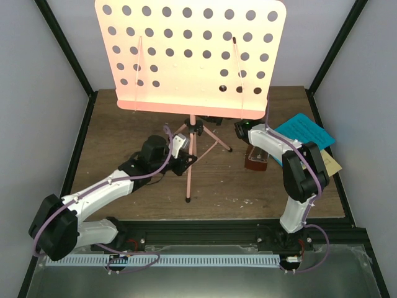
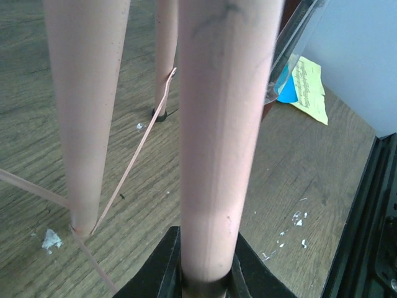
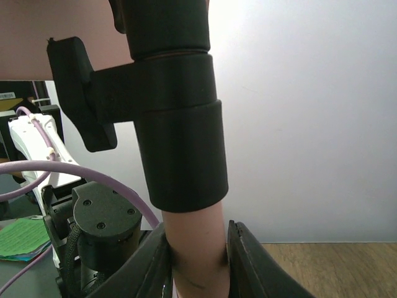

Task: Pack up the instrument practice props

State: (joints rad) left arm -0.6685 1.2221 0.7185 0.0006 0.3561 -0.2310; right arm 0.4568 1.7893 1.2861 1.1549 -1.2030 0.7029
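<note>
Your left gripper (image 2: 205, 273) is nearly closed, with both black fingers pressed against the sides of a pink tube of the music stand (image 2: 211, 136). The tube fills the gap between them. Just off at 9 o'clock in that wrist view, a second leg (image 2: 87, 112) stands on the wooden table (image 1: 124, 124). A thin brace strip (image 2: 133, 161) runs slantwise between the legs.

Your right gripper (image 3: 198, 261) is also clamped down narrow. Its fingers hug the pink shaft on either side, right below the black collar (image 3: 180, 124) and its knob. So you've got both hands on the one stand, the left low among the tripod legs and the right higher up the shaft.

From above, the tripod sits at the middle of the table. The hole-dotted desk (image 1: 192, 87) looms over it at 12 o'clock. Your left arm reaches in from 7 o'clock and your right from 5 o'clock.

The reddish-brown metronome (image 1: 255, 161) is at 3 o'clock of the tripod, just beside your right forearm. Its clear cover (image 2: 291, 43) shows at the edge of the left wrist view. Farther out at 3 o'clock, near the table's right edge, is the blue page (image 1: 304, 131). The yellow page (image 1: 330, 164) peeks out by your right elbow.
</note>
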